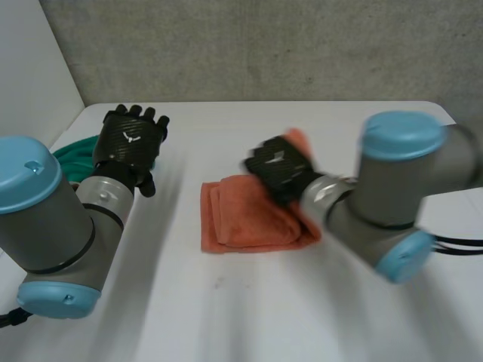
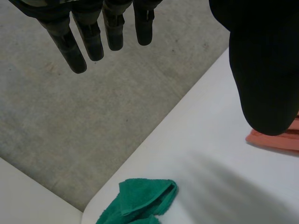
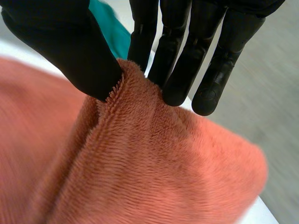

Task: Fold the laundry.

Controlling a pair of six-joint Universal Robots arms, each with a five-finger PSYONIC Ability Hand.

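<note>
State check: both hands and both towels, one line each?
left hand: open, fingers straight, holding nothing, above the table near the green towel.
right hand: shut on the orange towel, edge pinched between thumb and fingers.
orange towel: folded in layers, mid-table, one edge raised in the pinch.
green towel: crumpled, not folded, at the table's far left corner, untouched.

Reaches forward with the left arm (image 1: 53, 226), ending in the left hand (image 1: 130, 143), back upward. Holds its fingers (image 2: 93, 39) straight and slightly spread, thumb (image 2: 264, 70) well apart, grasping nothing. Angles the right arm (image 1: 392, 188) inward toward the middle. Pinches a raised fold of the orange towel (image 1: 241, 222) with the right hand (image 1: 278, 167), between its thumb and straight fingers.
</note>
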